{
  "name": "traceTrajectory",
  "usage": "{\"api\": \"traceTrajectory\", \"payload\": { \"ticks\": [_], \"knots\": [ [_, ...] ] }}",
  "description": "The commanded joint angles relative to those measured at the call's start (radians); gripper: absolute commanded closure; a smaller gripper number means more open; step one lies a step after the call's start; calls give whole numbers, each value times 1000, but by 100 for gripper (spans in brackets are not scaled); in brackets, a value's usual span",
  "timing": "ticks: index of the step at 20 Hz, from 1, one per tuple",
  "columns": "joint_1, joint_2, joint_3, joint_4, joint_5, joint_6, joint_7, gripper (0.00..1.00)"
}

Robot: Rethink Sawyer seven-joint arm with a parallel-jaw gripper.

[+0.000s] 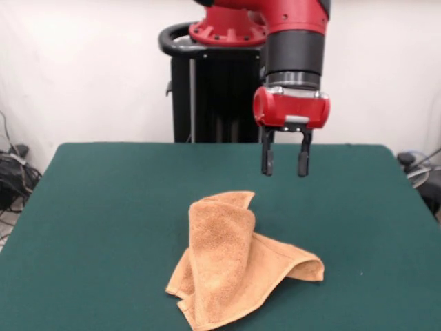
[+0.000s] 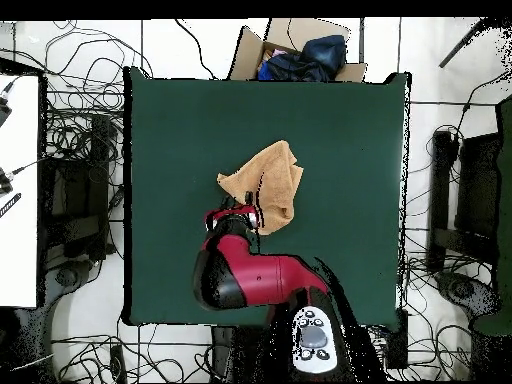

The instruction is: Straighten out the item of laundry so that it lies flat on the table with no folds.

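The orange-tan towel point(image 1: 234, 265) lies crumpled and folded over itself on the dark green table point(image 1: 103, 207), in the near middle of the front view. In the overhead view the towel point(image 2: 270, 180) sits near the table's point(image 2: 340, 130) centre. My gripper point(image 1: 283, 164) hangs above the table behind the towel and to its right, well clear of it. Its two black fingers point(image 1: 267, 160) are apart and hold nothing. From overhead the gripper point(image 2: 233, 213) is at the towel's lower left edge.
The robot's black pedestal point(image 1: 207, 89) stands at the table's far side. A cardboard box with dark cloth point(image 2: 300, 55) sits beyond the table's top edge in the overhead view. Cables lie on the floor around the table.
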Motion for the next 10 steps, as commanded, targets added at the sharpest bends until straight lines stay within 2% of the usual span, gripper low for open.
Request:
{"api": "traceTrajectory", "payload": {
  "ticks": [1,4,5,10],
  "knots": [
    [28,26,39,-40,23,172,114,0],
    [41,21,40,-65,53,281,95,0],
    [45,14,43,-85,68,359,79,0],
    [65,18,32,-146,83,490,80,0]
  ]
}}
